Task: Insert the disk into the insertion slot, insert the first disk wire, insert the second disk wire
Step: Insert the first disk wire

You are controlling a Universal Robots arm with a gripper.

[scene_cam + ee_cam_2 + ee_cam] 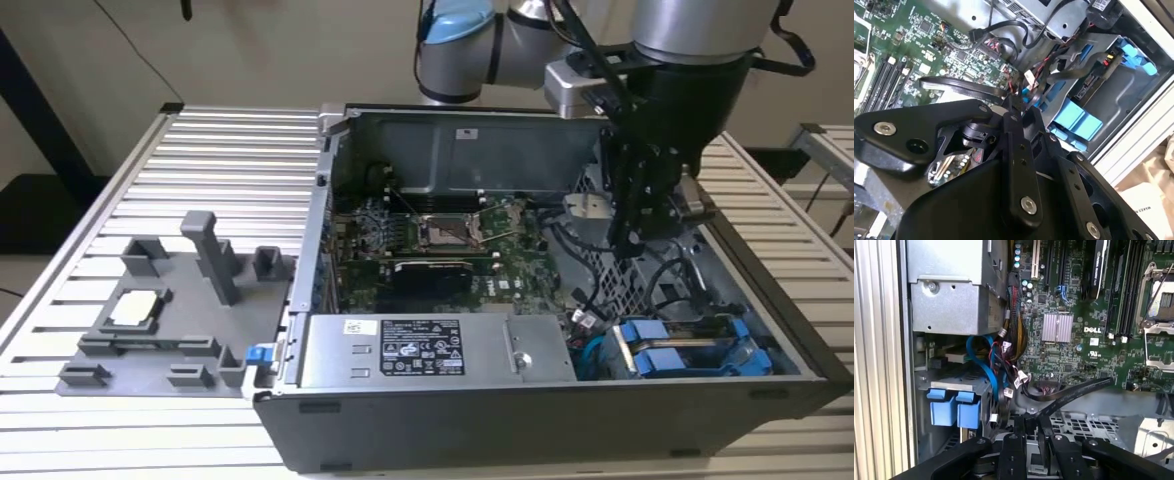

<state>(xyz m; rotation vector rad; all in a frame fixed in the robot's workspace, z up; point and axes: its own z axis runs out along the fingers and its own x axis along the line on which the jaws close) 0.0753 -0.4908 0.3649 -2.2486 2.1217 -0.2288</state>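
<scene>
Slatted worktop (160, 180) carries the open PC case (534, 430). To the exterior view's left of the PSU box (420, 350): grey fixture tray (147, 330) w/ upright posts. Behind the PSU box: motherboard (441, 240).

Just to the exterior view's right of the PSU box is the disk (650, 352), seated in the insertion slot (694, 340). Its bright blue carrier end faces out and the drive body is mostly hidden by the cage. So step 1 looks done, and the wire stage is prob. in hand.

The pincer (625, 242) hangs inside the case, behind and to the exterior view's right of the PSU box. Its tips look part open around a flat black wire (1074, 392). Can't tell if that is the 1st or 2nd wire. Seating it would need the plug squared to the disk's port, w/ the loose cables nearby kept out of the way.
</scene>
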